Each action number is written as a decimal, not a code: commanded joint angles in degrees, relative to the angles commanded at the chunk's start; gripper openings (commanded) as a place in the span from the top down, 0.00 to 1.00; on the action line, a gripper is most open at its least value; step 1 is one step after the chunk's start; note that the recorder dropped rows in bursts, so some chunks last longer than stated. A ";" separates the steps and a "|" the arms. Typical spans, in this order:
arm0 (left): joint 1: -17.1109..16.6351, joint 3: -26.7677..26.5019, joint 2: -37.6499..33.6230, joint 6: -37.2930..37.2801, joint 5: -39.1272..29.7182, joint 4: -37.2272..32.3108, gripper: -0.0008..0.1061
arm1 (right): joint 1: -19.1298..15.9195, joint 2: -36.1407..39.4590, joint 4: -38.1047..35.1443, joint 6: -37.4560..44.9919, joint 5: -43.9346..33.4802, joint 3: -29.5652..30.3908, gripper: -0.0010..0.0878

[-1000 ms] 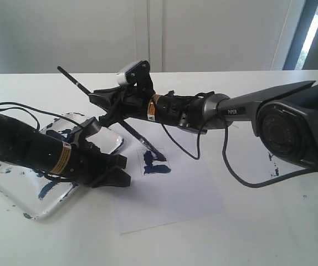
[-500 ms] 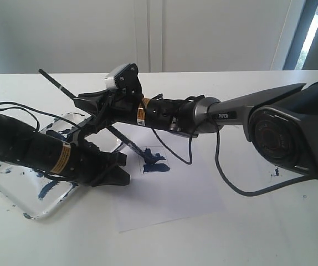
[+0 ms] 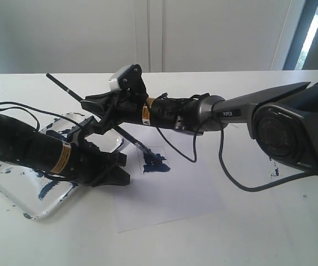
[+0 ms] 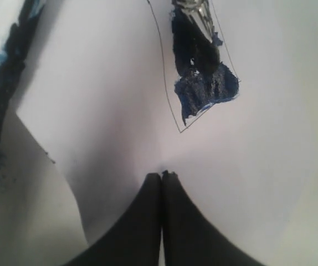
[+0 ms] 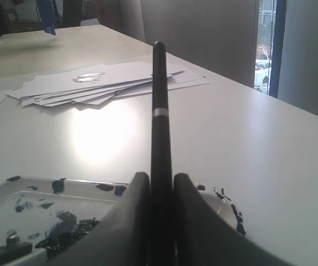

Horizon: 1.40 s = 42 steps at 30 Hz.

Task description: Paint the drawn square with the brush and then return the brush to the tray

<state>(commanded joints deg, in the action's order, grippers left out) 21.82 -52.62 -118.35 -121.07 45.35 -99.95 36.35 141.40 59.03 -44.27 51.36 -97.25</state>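
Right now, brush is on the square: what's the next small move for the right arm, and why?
Probably a short stroke, tip down, into the white part. The right pincer grips the brush, whose tip sits inside the drawn square; blue covers only part of it, and a bare strip runs along one pencil edge. Too early for the tray.

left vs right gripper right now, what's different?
Grip: the right gripper is shut on the brush; the left gripper is shut on nothing, tips together.
Height: the right gripper hangs above the table, with the brush slanting down to the drawn square; the left gripper sits higher, over the paper sheet, beside the square.
Shared: both are black and closed.
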 joint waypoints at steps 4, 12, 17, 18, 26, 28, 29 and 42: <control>0.00 0.00 0.00 0.00 0.00 0.00 0.95 | -0.01 0.00 0.13 0.00 0.55 0.00 0.99; 0.00 0.00 0.00 0.00 0.08 0.00 0.95 | -0.53 -0.35 -0.13 0.61 0.57 0.00 0.99; 0.00 0.00 0.00 0.00 0.49 0.00 0.95 | -0.41 -0.83 -3.38 2.57 1.36 0.00 0.99; 0.00 0.00 0.00 0.00 0.77 0.00 0.95 | -0.41 -0.83 -4.87 3.26 1.52 0.00 0.99; 0.00 0.00 0.00 0.21 5.26 0.00 0.95 | -0.41 -0.83 -10.10 5.11 4.65 0.00 0.99; 0.00 0.00 0.00 0.21 5.26 0.00 0.95 | -0.41 -0.83 -10.77 5.11 7.41 0.00 0.99; 0.00 0.00 0.00 0.21 5.26 0.00 0.95 | -0.41 -0.83 -11.36 5.11 7.92 0.00 0.99; 0.00 0.00 0.00 0.46 4.37 0.00 0.95 | 1.30 -4.62 -7.18 5.79 3.58 0.00 0.99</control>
<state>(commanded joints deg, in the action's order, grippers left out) 21.82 -52.62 -118.35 -120.60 49.72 -99.95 37.64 136.78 51.85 -38.48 54.93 -97.25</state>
